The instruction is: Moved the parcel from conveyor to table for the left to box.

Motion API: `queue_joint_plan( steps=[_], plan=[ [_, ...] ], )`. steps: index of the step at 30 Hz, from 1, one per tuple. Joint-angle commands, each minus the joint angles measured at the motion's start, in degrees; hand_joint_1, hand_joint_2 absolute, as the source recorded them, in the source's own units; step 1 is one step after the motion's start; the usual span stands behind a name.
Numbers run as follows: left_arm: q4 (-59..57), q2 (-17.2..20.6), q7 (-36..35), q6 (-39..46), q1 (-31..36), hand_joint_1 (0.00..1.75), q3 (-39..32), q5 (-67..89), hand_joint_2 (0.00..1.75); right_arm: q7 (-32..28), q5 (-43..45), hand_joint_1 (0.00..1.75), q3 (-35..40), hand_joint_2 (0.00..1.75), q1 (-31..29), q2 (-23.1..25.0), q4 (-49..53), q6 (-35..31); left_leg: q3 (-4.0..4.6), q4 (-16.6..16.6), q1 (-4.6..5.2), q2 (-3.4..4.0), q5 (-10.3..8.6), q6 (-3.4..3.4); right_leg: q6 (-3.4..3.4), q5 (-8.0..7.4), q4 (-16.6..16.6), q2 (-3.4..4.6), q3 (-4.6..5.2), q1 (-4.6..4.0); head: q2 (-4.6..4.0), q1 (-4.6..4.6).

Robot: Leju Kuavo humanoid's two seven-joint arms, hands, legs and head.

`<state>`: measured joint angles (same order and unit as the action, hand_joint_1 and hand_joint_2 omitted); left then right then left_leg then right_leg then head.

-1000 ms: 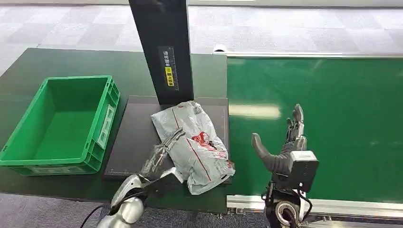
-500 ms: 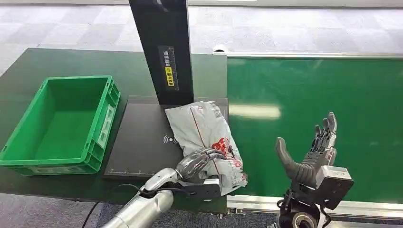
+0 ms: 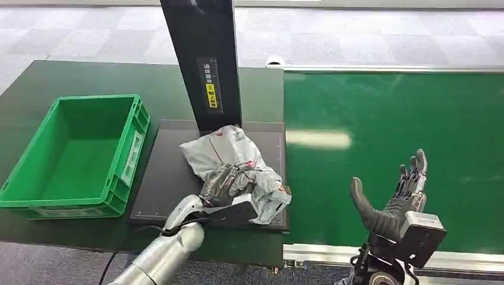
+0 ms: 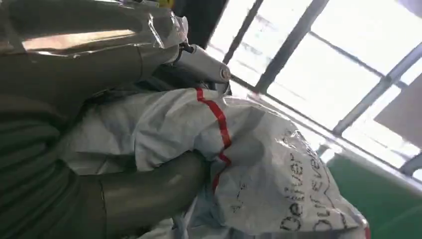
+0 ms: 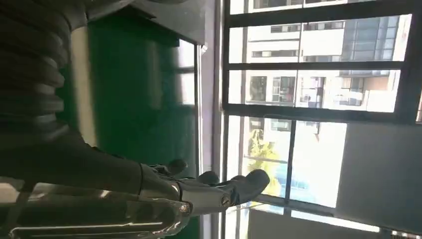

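Note:
The parcel (image 3: 235,163) is a crumpled grey plastic mail bag with red print, lying on the black scanner plate (image 3: 172,172) of the table. My left hand (image 3: 229,187) grips its near end, fingers wrapped into the bag. In the left wrist view the thumb (image 4: 149,191) presses against the bunched parcel (image 4: 268,164). My right hand (image 3: 395,199) hovers open over the green conveyor belt (image 3: 392,113), fingers spread and pointing up, holding nothing. The green box (image 3: 77,154) stands at the table's left with nothing in it.
A black scanner post (image 3: 205,59) rises from the back of the plate, just behind the parcel. The dark green table (image 3: 71,77) runs to the left of the belt. A silver rail (image 3: 321,255) edges the conveyor's near side.
My left hand has closed on the parcel and drawn it left and back, bunching it up on the plate. My right hand has drifted slightly right and nearer, still open.

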<state>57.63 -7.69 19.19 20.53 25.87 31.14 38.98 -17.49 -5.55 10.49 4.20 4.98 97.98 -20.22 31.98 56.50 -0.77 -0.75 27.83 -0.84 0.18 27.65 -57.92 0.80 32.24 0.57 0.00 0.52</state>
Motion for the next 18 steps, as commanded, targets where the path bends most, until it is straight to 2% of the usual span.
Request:
queue_joint_plan(
  steps=[1, 4, 5, 7, 8, 9, 10, 11, 12, 13, 14, 15, 18],
  plan=[
    [39.84, 5.99, 4.89, 8.91, -4.48, 1.75, -15.98, -9.77, 1.75, -1.39, 0.79, 0.00, -3.19, 1.75, 2.73, -0.68, 0.02, -3.11, 0.22, 0.16, -0.06, 0.24, 0.08, 0.03, -0.02, 0.00, -0.10, 0.10, 0.25, -0.07, 0.00, 0.00],
    [42.76, 8.11, 4.47, 8.99, -3.85, 1.75, -18.95, -13.39, 1.75, -1.93, 0.98, 0.00, -3.27, 1.75, 2.44, -0.90, -0.80, -3.26, 0.11, 0.03, -0.02, 0.25, 0.04, 0.00, -0.03, -0.04, -0.03, 0.18, 0.17, -0.03, 0.00, 0.02],
    [40.20, 8.91, 2.62, 14.58, -2.47, 1.75, -21.41, -3.80, 1.75, -2.08, 1.06, 0.00, -3.25, 1.75, 2.13, -0.68, -1.17, -3.21, 0.10, 0.02, -0.02, 0.27, 0.03, 0.01, -0.04, -0.04, -0.02, 0.16, 0.15, -0.03, 0.00, 0.00],
    [34.19, 9.88, 1.45, 15.94, 0.19, 1.75, -24.73, -3.19, 1.75, -2.11, 0.98, 0.00, -2.86, 1.75, 1.67, -0.67, -1.77, -3.13, 0.06, -0.02, -0.02, 0.34, 0.01, 0.02, -0.05, -0.07, 0.01, 0.19, 0.13, -0.04, 0.00, 0.04],
    [30.46, 10.30, 0.00, 16.21, 2.14, 1.75, -26.56, -2.25, 1.75, -2.08, 0.96, 0.00, -2.57, 1.75, 1.46, -0.72, -2.01, -3.10, 0.02, -0.04, -0.02, 0.26, -0.01, 0.00, -0.04, -0.06, 0.02, 0.15, 0.09, -0.04, 0.00, 0.00],
    [30.06, 11.30, 1.21, 17.36, 8.21, 1.75, -28.88, -4.25, 1.75, -5.91, 2.03, 0.00, -1.58, 1.75, -1.34, -1.09, 0.67, -2.94, 0.01, -0.07, -0.02, 0.24, -0.03, 0.00, -0.05, -0.07, 0.03, 0.11, 0.06, -0.04, 0.00, 0.07],
    [29.42, 11.58, -3.65, 14.80, 10.73, 1.75, -30.53, -2.59, 1.75, -3.10, 1.15, 0.00, -1.15, 1.75, -2.30, -1.28, 2.18, -2.97, 0.02, -0.04, -0.02, 0.12, -0.04, 0.00, -0.03, -0.04, 0.00, 0.01, 0.05, -0.03, 0.00, -0.02],
    [22.12, 13.53, -10.26, 12.61, 16.04, 1.75, -32.16, 3.14, 1.75, -1.14, 0.88, 0.00, -0.37, 1.75, -3.76, -1.44, 2.09, -2.53, 0.30, 0.17, -0.06, 0.12, -0.04, -0.02, -0.04, -0.05, -0.18, 0.03, 0.32, -0.07, 0.00, 0.07],
    [14.81, 14.26, -10.73, 12.12, 19.60, 1.75, -33.51, 4.94, 1.75, -0.80, 0.88, 0.00, 0.21, 1.75, -4.49, -1.46, 1.54, -2.63, 0.34, 0.21, -0.05, 0.13, -0.06, -0.01, -0.04, -0.06, -0.22, 0.01, 0.35, -0.07, 0.00, 0.00],
    [10.71, 14.71, -8.36, 13.42, 21.24, 1.75, -33.81, 3.18, 1.75, -0.81, 0.91, 0.00, 0.74, 1.75, -4.99, -1.50, 0.80, -2.65, 0.41, 0.26, -0.06, 0.11, -0.15, -0.02, -0.07, -0.10, -0.29, -0.03, 0.42, -0.08, 0.00, 0.02],
    [4.08, 15.78, -12.41, 11.76, 23.37, 1.75, -33.86, 6.88, 1.75, -0.76, 1.02, 0.00, 1.36, 1.75, -5.43, -1.64, 0.18, -2.53, 0.14, 0.05, -0.04, 0.06, -0.21, -0.04, -0.08, -0.10, -0.11, -0.04, 0.16, -0.06, 0.00, 0.04],
    [-5.30, 16.72, -11.75, 13.80, 26.61, 1.75, -33.83, 7.89, 1.75, -0.69, 1.05, 0.00, 2.42, 1.75, -6.07, -1.85, -1.00, -2.61, 0.10, 0.00, -0.03, 0.00, -0.27, -0.02, -0.07, -0.13, -0.05, -0.12, 0.08, -0.06, 0.00, -0.04],
    [-8.32, 16.67, -9.53, 15.52, 27.18, 1.75, -33.80, 6.67, 1.75, -0.91, 1.21, 0.00, 2.67, 1.75, -6.03, -1.91, -1.43, -2.80, -0.08, -0.10, -0.04, 0.16, -0.35, -0.01, -0.13, -0.31, 0.05, 0.00, 0.01, -0.07, 0.00, -0.04]
  ],
)
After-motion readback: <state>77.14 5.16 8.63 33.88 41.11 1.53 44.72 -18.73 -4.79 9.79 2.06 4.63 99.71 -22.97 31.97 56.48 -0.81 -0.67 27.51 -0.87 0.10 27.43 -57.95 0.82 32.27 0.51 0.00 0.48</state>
